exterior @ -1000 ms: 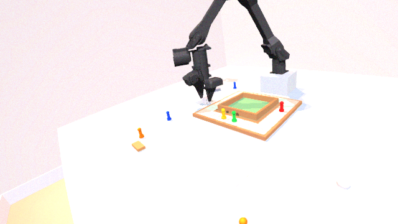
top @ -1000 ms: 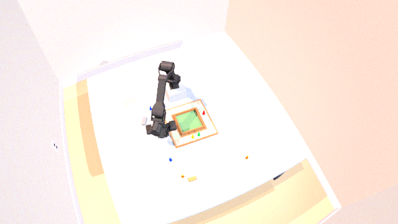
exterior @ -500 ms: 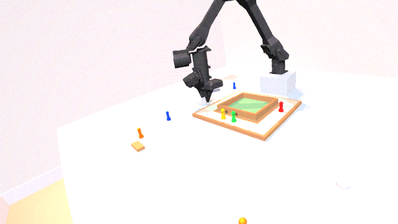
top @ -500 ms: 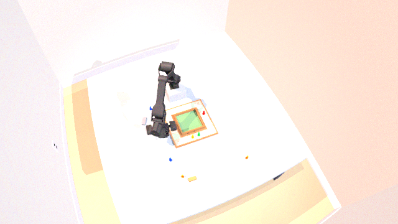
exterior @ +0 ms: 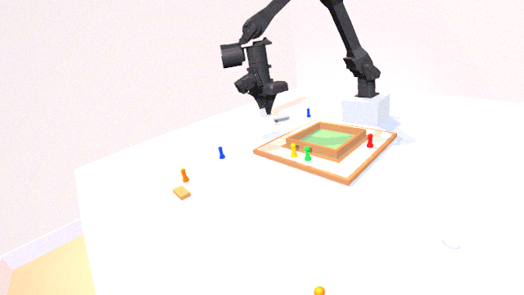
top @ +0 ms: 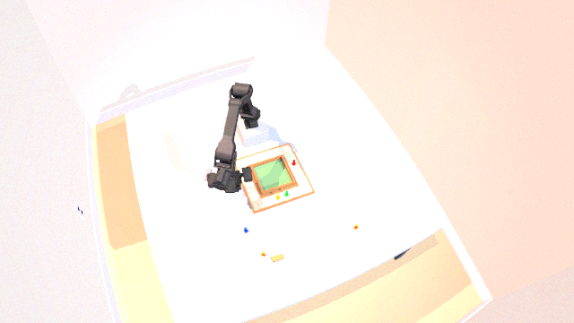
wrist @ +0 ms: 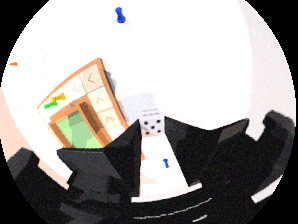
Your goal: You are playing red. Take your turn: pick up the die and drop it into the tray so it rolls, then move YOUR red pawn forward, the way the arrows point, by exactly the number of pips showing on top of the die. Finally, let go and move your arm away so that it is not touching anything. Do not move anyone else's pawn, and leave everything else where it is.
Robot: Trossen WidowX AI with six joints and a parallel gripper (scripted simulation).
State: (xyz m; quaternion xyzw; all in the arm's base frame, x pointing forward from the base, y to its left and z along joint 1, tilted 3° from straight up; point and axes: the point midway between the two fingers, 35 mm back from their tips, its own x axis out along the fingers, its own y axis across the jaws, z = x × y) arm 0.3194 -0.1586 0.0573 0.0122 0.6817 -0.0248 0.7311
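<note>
My gripper [exterior: 267,111] [wrist: 150,120] is shut on the white die [wrist: 152,125] and holds it above the table, left of the board in the exterior view. The die face toward the wrist camera shows five pips. In the top view the arm hides the fingertips and die. The board [top: 305,180] [exterior: 344,173] carries the wooden tray [top: 293,183] [exterior: 313,150] with its green floor at the centre. The red pawn [top: 293,162] [exterior: 370,141] stands on the board's side near the arm base. Yellow [top: 278,196] [exterior: 293,150] and green [top: 286,194] [exterior: 307,154] pawns stand close together on another side.
Off the board stand a blue pawn [top: 246,230] [exterior: 221,153] [wrist: 120,15], another blue pawn [exterior: 308,113] [wrist: 166,163], an orange pawn [top: 263,254] [exterior: 185,176] beside an orange block [top: 277,257] [exterior: 181,192], and another orange pawn [top: 356,227]. A grey block [exterior: 282,119] lies behind the gripper.
</note>
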